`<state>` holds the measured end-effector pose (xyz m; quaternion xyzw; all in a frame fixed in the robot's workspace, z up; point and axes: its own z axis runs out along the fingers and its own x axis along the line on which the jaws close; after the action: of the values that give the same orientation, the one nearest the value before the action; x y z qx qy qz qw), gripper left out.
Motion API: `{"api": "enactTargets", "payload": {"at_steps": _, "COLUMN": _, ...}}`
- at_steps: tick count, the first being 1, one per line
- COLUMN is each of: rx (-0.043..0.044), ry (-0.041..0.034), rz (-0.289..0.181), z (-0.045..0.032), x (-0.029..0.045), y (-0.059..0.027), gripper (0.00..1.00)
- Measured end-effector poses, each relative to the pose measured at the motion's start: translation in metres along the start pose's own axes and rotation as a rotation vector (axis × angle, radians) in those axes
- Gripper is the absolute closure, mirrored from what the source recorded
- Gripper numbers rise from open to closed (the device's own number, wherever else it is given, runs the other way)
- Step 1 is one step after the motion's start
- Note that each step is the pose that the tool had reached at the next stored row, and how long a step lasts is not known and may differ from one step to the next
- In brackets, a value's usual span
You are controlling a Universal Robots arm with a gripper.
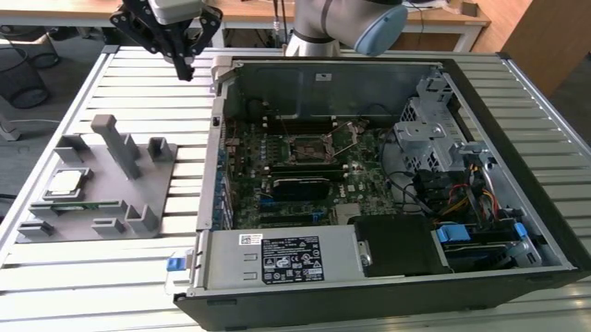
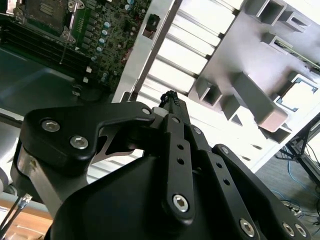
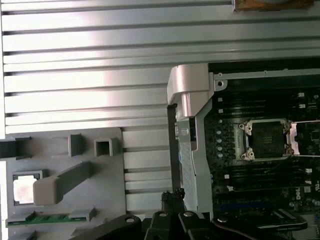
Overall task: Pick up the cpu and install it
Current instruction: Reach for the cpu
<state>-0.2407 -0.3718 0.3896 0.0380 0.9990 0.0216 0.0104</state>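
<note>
On the table (image 1: pixel 102 277), the cpu (image 1: pixel 65 182) sits at the holder's (image 1: pixel 177 197) edge. The gripper (image 1: pixel 185 70) hangs closed, empty. It should approach the cpu squarely.

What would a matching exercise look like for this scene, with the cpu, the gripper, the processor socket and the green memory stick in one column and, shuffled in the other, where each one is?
Column one
1. cpu
2. gripper
3. socket
4. memory stick

Column two
A. on the motherboard inside the computer case
B. in a square recess of the gray tray
C. over the slatted table, off the tray, holding nothing
D. in a long slot of the tray, next to the cpu's recess

Pairs: 1-B, 2-C, 3-A, 4-D
</note>
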Motion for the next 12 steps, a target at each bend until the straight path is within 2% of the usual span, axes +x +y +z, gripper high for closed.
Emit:
{"api": "enactTargets", "payload": {"at_steps": 6, "rx": 0.0000, "ry": 0.0000, "rz": 0.000, "z": 0.0000, "x": 0.0100, "y": -0.0046, "gripper": 0.89}}
{"api": "enactTargets", "payload": {"at_steps": 9, "rx": 0.0000, "ry": 0.0001, "rz": -0.001, "z": 0.0000, "x": 0.0135, "y": -0.0089, "gripper": 0.89}}
{"api": "enactTargets", "payload": {"at_steps": 12, "rx": 0.0001, "ry": 0.0000, "rz": -0.001, "z": 0.0000, "x": 0.0203, "y": -0.0132, "gripper": 0.89}}
